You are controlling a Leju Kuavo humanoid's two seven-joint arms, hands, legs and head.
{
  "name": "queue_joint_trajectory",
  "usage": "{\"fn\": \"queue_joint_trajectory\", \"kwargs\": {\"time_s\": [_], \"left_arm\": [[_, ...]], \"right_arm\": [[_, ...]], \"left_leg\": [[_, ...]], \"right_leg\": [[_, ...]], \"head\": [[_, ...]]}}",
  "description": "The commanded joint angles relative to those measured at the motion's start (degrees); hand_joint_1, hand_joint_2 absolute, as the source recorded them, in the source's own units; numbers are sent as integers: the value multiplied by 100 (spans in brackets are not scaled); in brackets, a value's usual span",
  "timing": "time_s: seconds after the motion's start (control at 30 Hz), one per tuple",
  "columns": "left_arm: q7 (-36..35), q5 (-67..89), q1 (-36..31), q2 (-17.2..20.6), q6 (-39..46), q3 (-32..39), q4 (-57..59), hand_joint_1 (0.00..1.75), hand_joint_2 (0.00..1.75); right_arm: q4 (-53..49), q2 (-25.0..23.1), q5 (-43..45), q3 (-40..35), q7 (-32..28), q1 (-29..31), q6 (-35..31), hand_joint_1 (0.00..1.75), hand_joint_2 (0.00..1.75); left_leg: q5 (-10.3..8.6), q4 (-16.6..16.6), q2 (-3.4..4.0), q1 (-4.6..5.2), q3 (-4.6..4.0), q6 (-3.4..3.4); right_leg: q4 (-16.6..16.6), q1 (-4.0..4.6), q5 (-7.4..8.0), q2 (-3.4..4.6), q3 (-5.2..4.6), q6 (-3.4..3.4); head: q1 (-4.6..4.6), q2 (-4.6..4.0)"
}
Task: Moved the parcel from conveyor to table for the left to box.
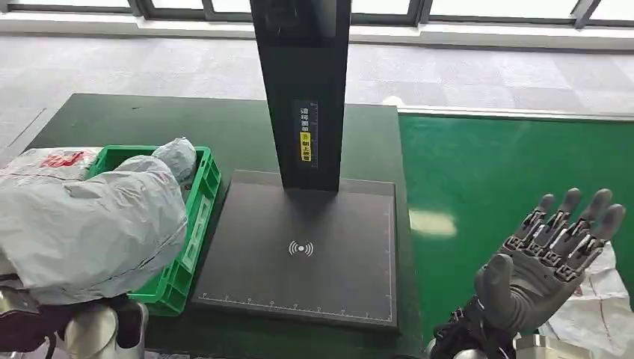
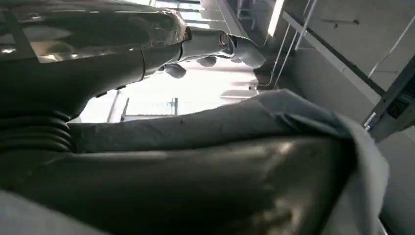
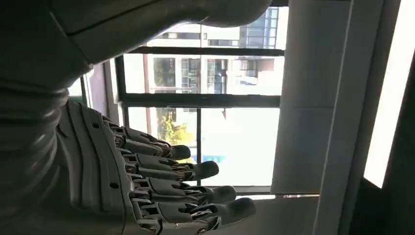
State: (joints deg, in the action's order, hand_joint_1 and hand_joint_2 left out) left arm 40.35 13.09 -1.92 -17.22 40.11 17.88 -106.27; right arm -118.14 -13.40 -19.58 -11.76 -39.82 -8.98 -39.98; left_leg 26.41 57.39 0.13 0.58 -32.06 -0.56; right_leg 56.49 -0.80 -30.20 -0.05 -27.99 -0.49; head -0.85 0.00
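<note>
Dark green table [image 1: 239, 123] bears green crate [image 1: 196, 213] and black scanner base [image 1: 299, 250]

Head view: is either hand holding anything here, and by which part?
The left hand holds the grey parcel above the green crate; the parcel hides where the hand takes it. The right hand holds nothing, its fingers spread.

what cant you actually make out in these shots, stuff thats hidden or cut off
- Left hand: in the head view the grey parcel hides it.
- Inside of the green crate: hidden by the same parcel, head view.
- White bag by the open right hand: cut off at the frame edge and partly behind that hand.
- Yellow label on the scanner post: text too small to read.
</note>
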Motion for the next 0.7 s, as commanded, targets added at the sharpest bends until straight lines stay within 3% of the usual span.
{"fn": "queue_joint_trajectory", "kwargs": {"time_s": [0.03,0.47,0.53,0.57,0.6,0.67,0.7], "left_arm": [[-58,499,-140,-99,-11,-330,1579,0,0],[-100,704,-257,-120,-11,-180,1760,0,0],[-614,1022,-585,80,-11,-57,2320,0,0],[-734,2039,-1990,58,-11,1994,3143,0,0],[-870,2260,-3024,944,-11,2596,4333,0,0],[-1072,3612,-4562,1914,-11,3837,5846,0,0],[-1473,4443,-5319,2327,-11,4097,6405,0,0]], "right_arm": [[165,61,13,-36,-18,105,-2,0,175],[175,67,23,-45,-18,116,-2,0,175],[249,90,53,-81,-18,167,-2,0,175],[475,255,277,-305,-18,324,-2,0,175],[611,233,291,-324,-18,456,-2,0,175],[722,227,310,-372,-18,524,-2,0,175],[735,227,306,-370,-18,516,-2,0,175]], "left_leg": [[-13,-23,-11,-7,5,-7],[-4,-3,-4,-6,-1,-5],[-6,-4,-5,-7,-6,-6],[-7,-5,-9,-5,-2,-5],[-16,-4,-21,-10,-12,-7],[-30,-13,-15,-12,-7,-18],[-43,-13,-20,-20,-23,-22]], "right_leg": [[-31,7,13,-10,12,1],[-10,5,5,-4,-1,0],[-11,6,7,-5,-5,0],[-9,4,5,-9,-2,0],[-10,9,11,-20,-8,-2],[-4,10,21,-14,-15,-12],[-3,19,31,-20,-26,-17]], "head": [[2,0],[0,0],[0,0],[0,0],[0,0],[0,0],[0,0]]}}
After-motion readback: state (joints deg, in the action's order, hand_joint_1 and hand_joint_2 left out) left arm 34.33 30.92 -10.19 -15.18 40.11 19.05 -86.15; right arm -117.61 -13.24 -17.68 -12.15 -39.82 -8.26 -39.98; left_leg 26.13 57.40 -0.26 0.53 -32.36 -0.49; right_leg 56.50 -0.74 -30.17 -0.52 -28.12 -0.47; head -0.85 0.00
